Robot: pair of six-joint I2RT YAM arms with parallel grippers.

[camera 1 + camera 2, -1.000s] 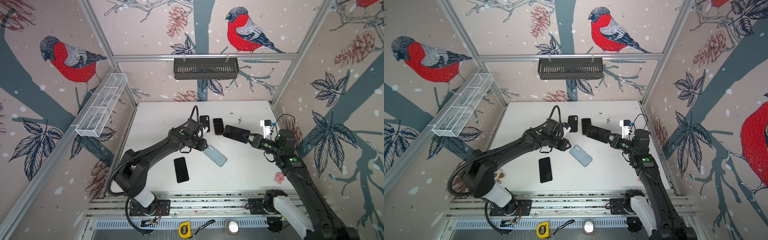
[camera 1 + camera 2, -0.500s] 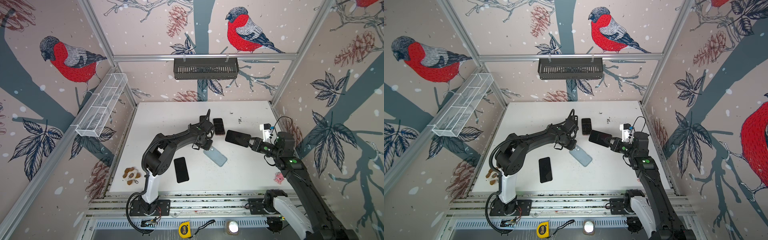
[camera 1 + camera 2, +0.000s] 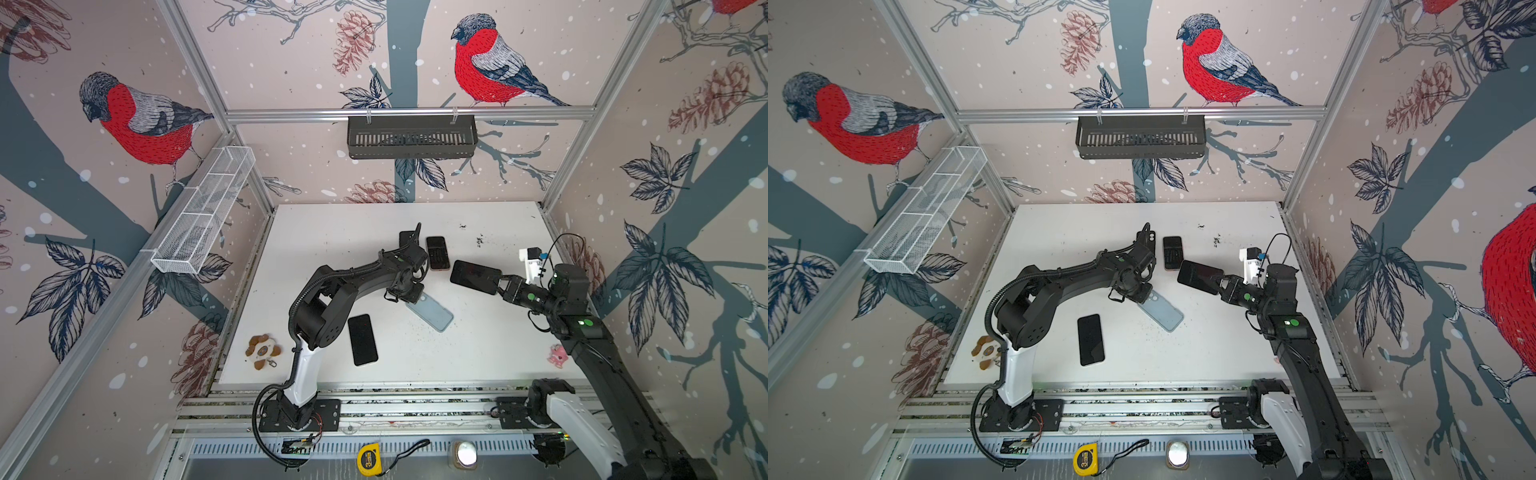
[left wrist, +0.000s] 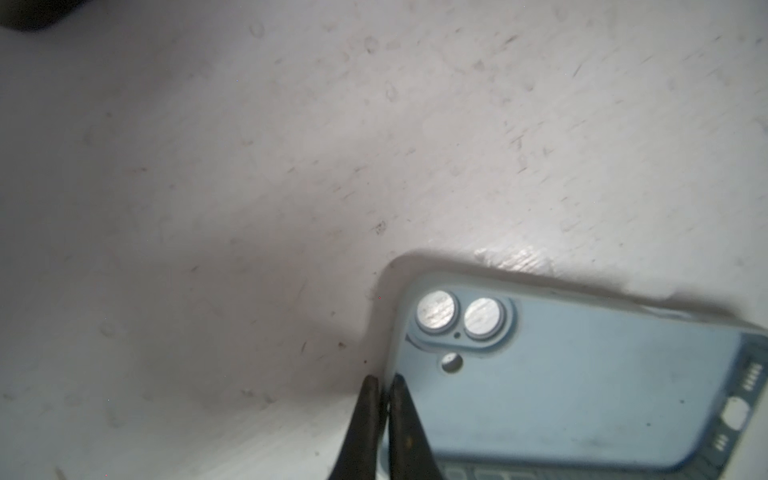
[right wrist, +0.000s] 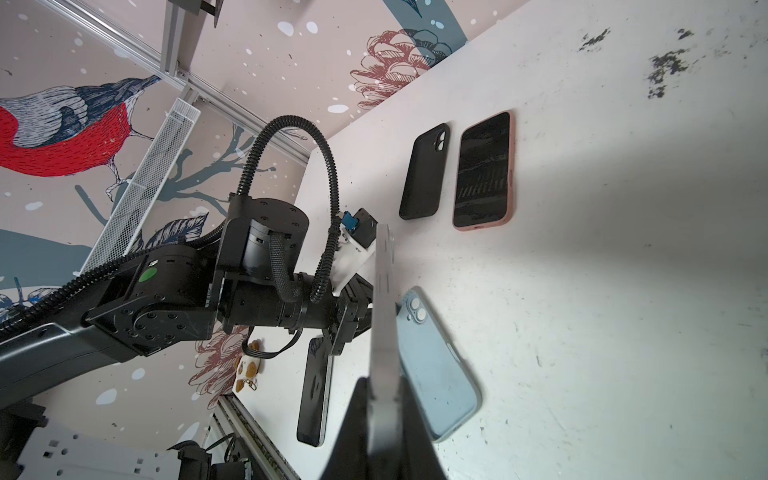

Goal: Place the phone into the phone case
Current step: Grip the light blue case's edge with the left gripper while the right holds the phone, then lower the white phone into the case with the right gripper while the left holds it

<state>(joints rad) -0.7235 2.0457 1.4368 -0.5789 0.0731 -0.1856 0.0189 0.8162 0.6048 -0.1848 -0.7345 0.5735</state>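
A light blue phone case [image 3: 430,316] [image 3: 1160,313] lies open side up near the table's middle. My left gripper [image 3: 409,296] [image 4: 384,390] is shut on the case's end rim by the camera-hole corner, one finger outside and one inside the case [image 4: 582,386]. To the right my right gripper [image 3: 496,284] [image 5: 382,395] is shut on the end of a dark-screened phone [image 3: 473,276] [image 3: 1200,276], held in the air and tilted. In the right wrist view the phone [image 5: 382,311] shows edge-on over the case [image 5: 436,374].
A bare black phone [image 3: 363,338] lies in front of the left arm. Behind it lie a phone in a pink case [image 3: 437,252] and a black case [image 3: 406,239], partly hidden. A brown keychain [image 3: 262,351] sits at the left edge, a pink trinket [image 3: 557,355] at the right.
My left arm folded its elbow up, brought its gripper down to the blue case's camera corner, and shut on the rim. The right gripper drifted slightly forward with the phone.
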